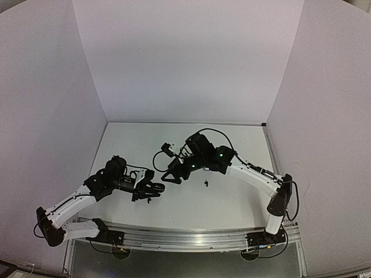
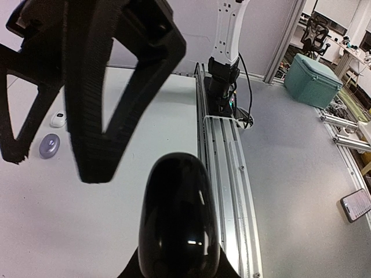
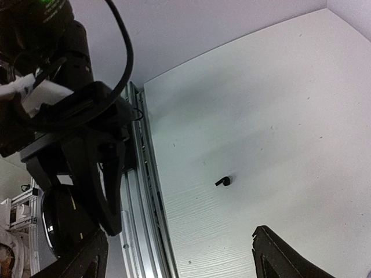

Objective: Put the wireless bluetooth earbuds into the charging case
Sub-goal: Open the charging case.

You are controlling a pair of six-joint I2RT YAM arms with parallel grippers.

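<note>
The left gripper point(image 1: 149, 189) has its jaws clenched on a glossy black charging case point(image 2: 179, 223), which fills the bottom of the left wrist view and hides the fingertips. The right gripper point(image 3: 179, 236) hangs just beside it, jaws released wide and only partly in frame in its own view. One black earbud point(image 3: 223, 181) lies alone on the surface point(image 3: 278, 116), with open room all round it. A white case point(image 2: 58, 119) and a greyish case point(image 2: 50, 145) sit near each other, too small for detail.
</note>
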